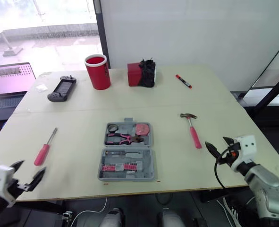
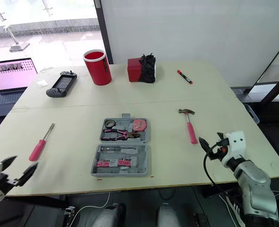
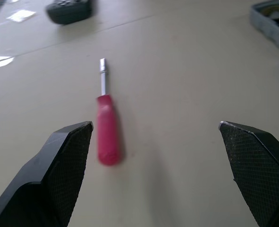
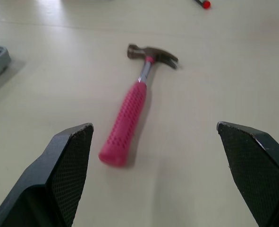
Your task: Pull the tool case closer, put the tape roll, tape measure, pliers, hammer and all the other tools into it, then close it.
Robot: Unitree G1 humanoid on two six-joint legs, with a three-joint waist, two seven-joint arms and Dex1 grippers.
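A pale beige table (image 1: 78,120), seamed across its width, stands before a white wall (image 1: 191,28) and a bright window (image 1: 45,23). The grey tool case (image 1: 127,163) lies open at mid-table near the front edge. The hammer (image 1: 193,130) lies to its right and the screwdriver (image 1: 45,148) to its left. The left end effector (image 1: 30,169) and right end effector (image 1: 217,144) hover spread at the front corners.

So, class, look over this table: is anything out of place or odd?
Two tools lie outside the open tool case: a pink-handled screwdriver to its left and a pink-handled hammer to its right, both loose on the table. Nothing looks spilled or damaged.
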